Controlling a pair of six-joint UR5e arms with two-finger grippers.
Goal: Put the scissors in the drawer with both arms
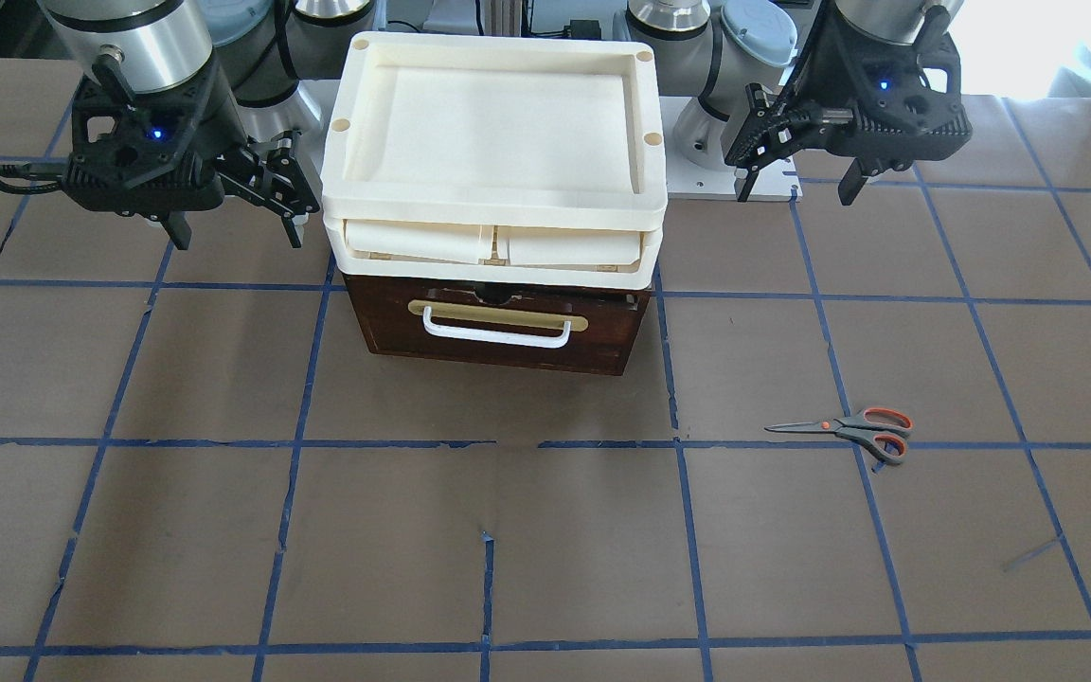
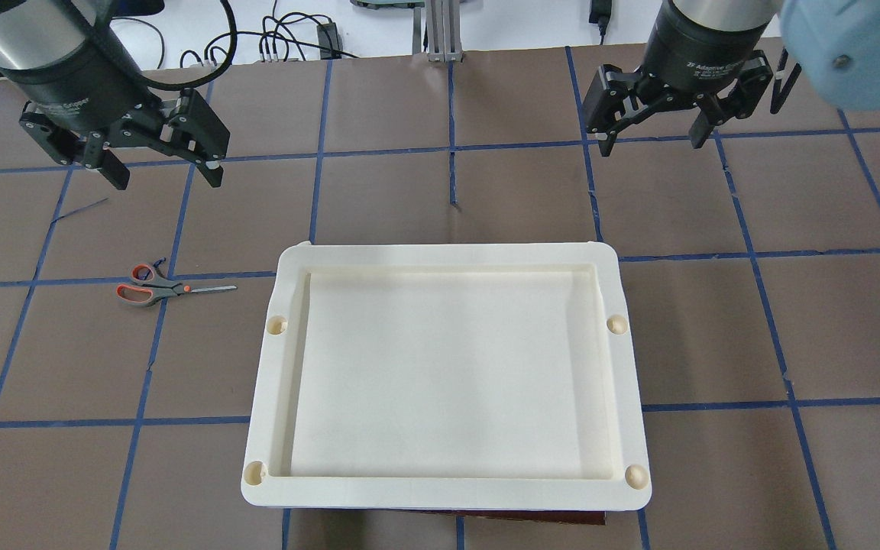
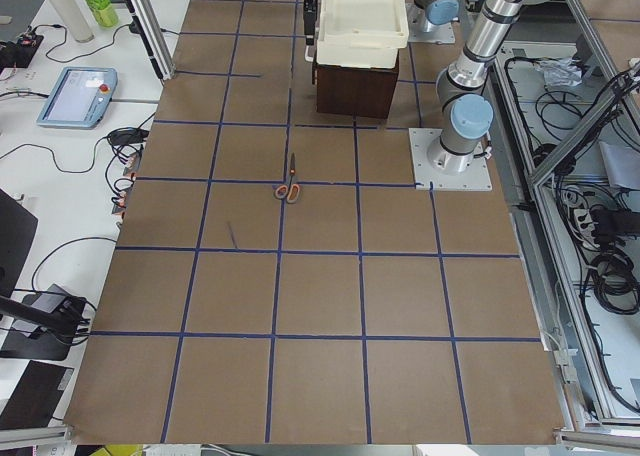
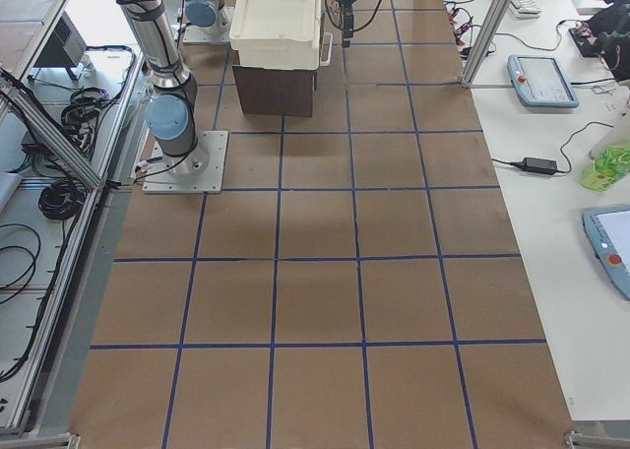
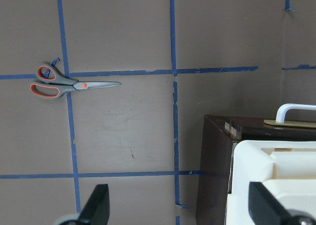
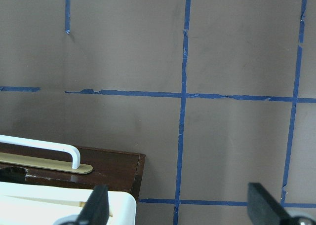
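Note:
The scissors lie flat on the brown mat, to the drawer's side on my left arm's half; they also show in the overhead view and the left wrist view. The dark brown drawer is shut, its white bar handle facing away from me. My left gripper is open and empty, hanging above the mat behind the scissors. My right gripper is open and empty at the drawer unit's other side. The drawer's corner shows in both wrist views.
A cream plastic tray unit with two small tray fronts sits on top of the drawer and hides it from overhead. Blue tape lines grid the mat. Desks with tablets and cables run along the table's far side.

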